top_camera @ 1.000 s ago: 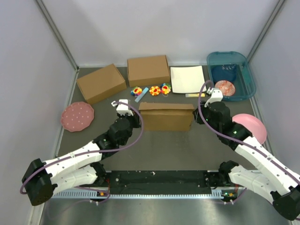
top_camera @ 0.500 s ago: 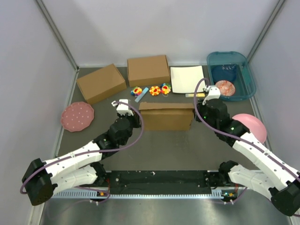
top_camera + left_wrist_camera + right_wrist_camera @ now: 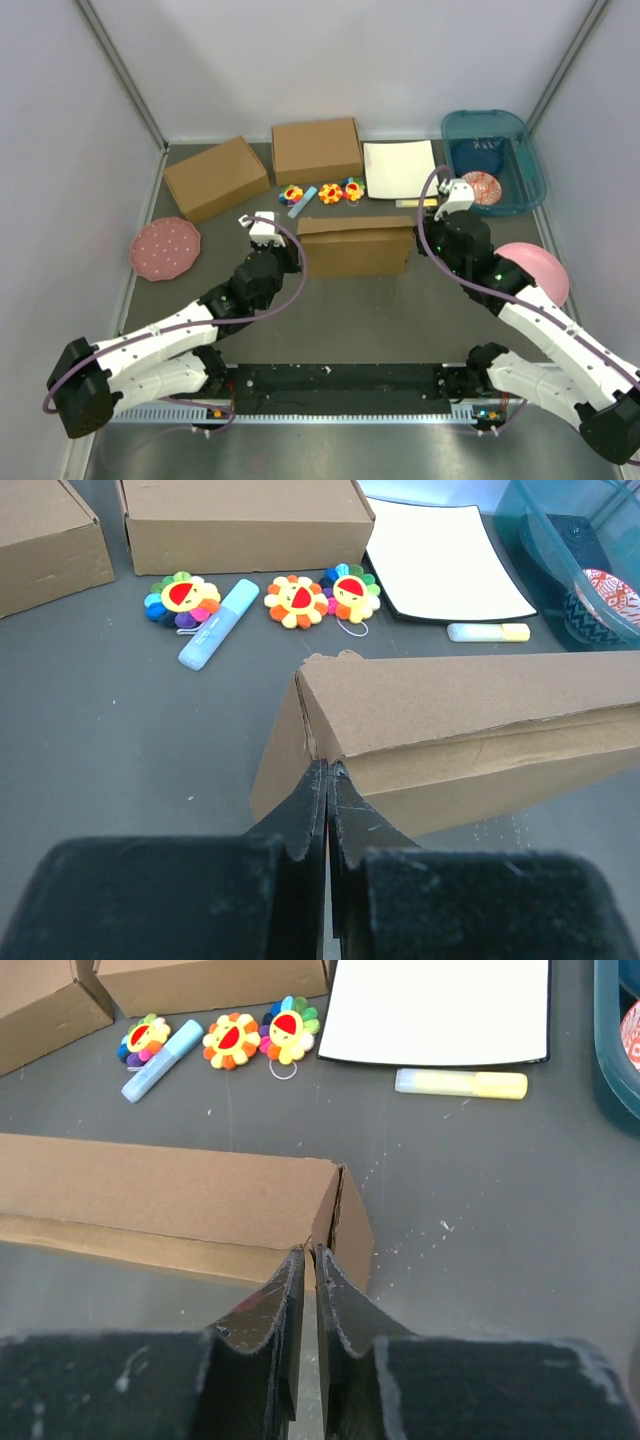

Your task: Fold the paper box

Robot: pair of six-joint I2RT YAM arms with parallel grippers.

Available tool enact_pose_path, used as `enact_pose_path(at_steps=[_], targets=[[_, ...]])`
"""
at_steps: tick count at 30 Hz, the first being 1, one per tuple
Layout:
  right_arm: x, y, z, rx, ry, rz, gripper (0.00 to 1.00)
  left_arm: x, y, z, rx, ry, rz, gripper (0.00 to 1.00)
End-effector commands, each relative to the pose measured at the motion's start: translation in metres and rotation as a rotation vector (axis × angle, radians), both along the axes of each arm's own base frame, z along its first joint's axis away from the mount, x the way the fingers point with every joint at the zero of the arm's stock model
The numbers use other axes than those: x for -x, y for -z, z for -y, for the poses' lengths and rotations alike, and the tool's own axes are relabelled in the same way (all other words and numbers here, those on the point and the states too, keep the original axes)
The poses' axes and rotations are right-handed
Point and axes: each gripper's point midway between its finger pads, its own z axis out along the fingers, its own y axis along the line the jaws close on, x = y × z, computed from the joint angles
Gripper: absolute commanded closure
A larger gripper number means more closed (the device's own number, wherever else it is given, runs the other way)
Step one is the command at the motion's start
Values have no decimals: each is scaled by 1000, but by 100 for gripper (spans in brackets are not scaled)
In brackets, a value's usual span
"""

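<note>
The paper box (image 3: 355, 250) stands as a shallow brown closed shape in the middle of the table. My left gripper (image 3: 296, 257) is at its left end, and in the left wrist view the box (image 3: 470, 710) fills the right side. There the gripper (image 3: 328, 770) is shut, tips touching the near left corner. My right gripper (image 3: 418, 246) is at the right end. In the right wrist view the gripper (image 3: 311, 1252) shows only a thin slit, tips against the near right corner of the box (image 3: 160, 1195). Whether cardboard is pinched is unclear.
Two other brown boxes (image 3: 215, 177) (image 3: 316, 150) and a white sheet (image 3: 400, 168) line the back. Flower toys (image 3: 322, 192), a blue marker (image 3: 302, 200) and a yellow marker (image 3: 415, 203) lie behind the box. A teal bin (image 3: 492, 160), pink plate (image 3: 165, 248) and pink bowl (image 3: 535, 270) flank it.
The right gripper's jaws have narrowed to a slit at the box's right corner, with the wrist shifting slightly. The left arm has not moved.
</note>
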Motion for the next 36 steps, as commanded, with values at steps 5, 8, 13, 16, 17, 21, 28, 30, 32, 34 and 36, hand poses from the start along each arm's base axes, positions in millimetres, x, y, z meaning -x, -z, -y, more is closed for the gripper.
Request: enact_pose_path(at_steps=[5, 8, 13, 16, 17, 21, 28, 30, 32, 34, 36], targets=[[-9, 1, 1, 10, 28, 33, 90, 11, 41, -3, -139, 43, -114, 100], [-11, 3, 1, 17, 31, 31, 88, 10, 40, -2, -138, 44, -111, 100], [-12, 4, -1, 15, 28, 32, 95, 11, 40, -2, -139, 47, -112, 100], [-11, 6, -1, 12, 25, 35, 100, 11, 40, -2, -139, 47, -112, 100], [-11, 5, -1, 8, 23, 35, 100, 11, 41, -3, -140, 45, -113, 100], [-5, 20, -1, 7, 15, 2, 100, 11, 44, -3, -142, 42, -123, 100], [20, 81, 9, 0, 41, -143, 100, 18, 76, -4, -133, 33, -197, 100], [27, 94, 10, -14, 50, -182, 100, 20, 83, -5, -132, 32, -211, 100], [32, 102, 12, -18, 56, -201, 100, 21, 88, -6, -132, 28, -223, 100], [33, 98, 14, -22, 58, -193, 100, 21, 89, -6, -134, 26, -223, 100], [31, 82, 15, -44, 63, -152, 100, 20, 86, -6, -134, 27, -217, 100]])
